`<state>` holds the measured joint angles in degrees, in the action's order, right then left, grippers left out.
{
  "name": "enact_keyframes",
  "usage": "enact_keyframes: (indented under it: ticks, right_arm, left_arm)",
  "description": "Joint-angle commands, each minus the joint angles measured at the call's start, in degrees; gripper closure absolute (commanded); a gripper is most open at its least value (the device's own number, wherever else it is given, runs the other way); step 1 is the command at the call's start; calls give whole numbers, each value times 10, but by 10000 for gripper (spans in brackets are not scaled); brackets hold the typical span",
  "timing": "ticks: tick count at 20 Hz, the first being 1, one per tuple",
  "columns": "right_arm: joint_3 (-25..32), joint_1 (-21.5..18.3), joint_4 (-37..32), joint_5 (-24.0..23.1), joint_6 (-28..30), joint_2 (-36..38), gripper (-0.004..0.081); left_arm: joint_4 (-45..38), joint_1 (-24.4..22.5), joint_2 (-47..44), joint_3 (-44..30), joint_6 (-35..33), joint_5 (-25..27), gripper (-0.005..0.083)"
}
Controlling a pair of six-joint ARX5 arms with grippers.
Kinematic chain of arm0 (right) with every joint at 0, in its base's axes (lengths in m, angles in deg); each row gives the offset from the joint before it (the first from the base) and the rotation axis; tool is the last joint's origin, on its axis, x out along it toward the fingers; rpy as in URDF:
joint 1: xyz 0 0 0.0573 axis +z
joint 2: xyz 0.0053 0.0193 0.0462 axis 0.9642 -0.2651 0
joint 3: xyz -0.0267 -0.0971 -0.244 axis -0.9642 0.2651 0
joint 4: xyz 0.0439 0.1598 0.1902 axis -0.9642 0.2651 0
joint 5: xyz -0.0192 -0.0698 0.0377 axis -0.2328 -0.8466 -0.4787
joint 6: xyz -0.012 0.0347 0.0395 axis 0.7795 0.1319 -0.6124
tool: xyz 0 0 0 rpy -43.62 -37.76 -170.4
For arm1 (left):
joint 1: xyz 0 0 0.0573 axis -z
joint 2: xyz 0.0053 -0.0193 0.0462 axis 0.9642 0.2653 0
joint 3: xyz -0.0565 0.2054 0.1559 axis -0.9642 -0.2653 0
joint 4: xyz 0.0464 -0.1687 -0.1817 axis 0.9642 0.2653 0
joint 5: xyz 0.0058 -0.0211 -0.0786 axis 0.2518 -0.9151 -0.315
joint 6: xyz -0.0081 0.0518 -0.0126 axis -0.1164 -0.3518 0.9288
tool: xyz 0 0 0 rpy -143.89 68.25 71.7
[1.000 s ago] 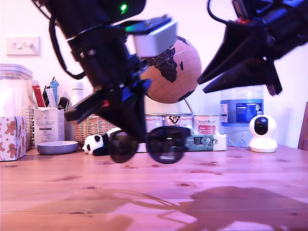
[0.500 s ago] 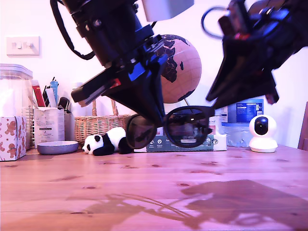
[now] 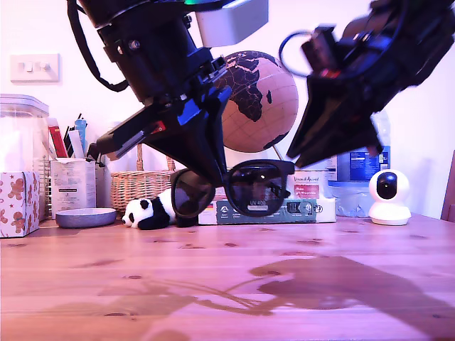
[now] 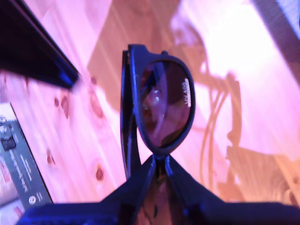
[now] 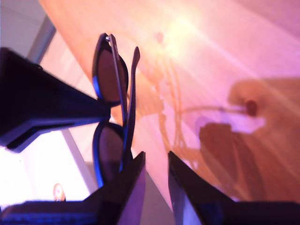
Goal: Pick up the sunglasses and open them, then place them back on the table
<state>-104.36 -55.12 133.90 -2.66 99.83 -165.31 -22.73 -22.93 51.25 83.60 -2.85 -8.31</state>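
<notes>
The black sunglasses [image 3: 259, 188] hang folded above the wooden table [image 3: 213, 284], their UV 400 sticker [image 3: 257, 204] facing the exterior camera. My first gripper [image 3: 213, 181] comes down from the exterior view's upper left and is shut on them at the bridge [image 4: 159, 166], with one lens [image 4: 164, 108] rising beyond the jaws. My second gripper [image 3: 295, 160] reaches in from the exterior view's upper right, its tips right beside the frame's outer corner. Its wrist view shows the sunglasses [image 5: 112, 79] edge-on, temples folded, and the second gripper [image 5: 157, 173] narrowly open with bare table in the gap.
Along the back stand a globe [image 3: 259, 99], a toy panda [image 3: 153, 211], a wicker basket [image 3: 138, 188], flat boxes [image 3: 306, 207], a water bottle [image 3: 355, 167] and a white camera [image 3: 389, 197]. A tissue box [image 3: 18, 202], pen holder [image 3: 71, 185] and bowl [image 3: 84, 217] sit at the exterior view's left.
The first gripper has lifted the sunglasses higher off the table. The second gripper has come down and toward the exterior view's left, closing in on the frame's end.
</notes>
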Motion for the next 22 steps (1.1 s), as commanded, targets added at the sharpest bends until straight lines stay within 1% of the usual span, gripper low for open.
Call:
enact_keyframes:
  ticks: [1, 5, 9, 12, 13, 22]
  right_arm:
    - [-14, 13, 3, 5, 6, -5, 643]
    - [-29, 30, 13, 4, 19, -6, 643]
    - [-30, 49, 13, -3, 19, -6, 643]
    - [-30, 61, 12, -26, 23, -6, 643]
    - [-30, 64, 12, -33, 23, -6, 643]
    - [-30, 68, 10, -33, 23, -7, 644]
  left_arm:
    - [-2, 4, -4, -14, -3, -1, 793]
    - [-1, 6, -4, -14, -3, -6, 793]
    - [-1, 10, -4, -14, -3, -10, 793]
    - [-2, 12, -4, -14, -3, -10, 793]
    - [-2, 14, -4, -14, -3, -10, 793]
    - [-6, 24, -4, -14, -3, -7, 793]
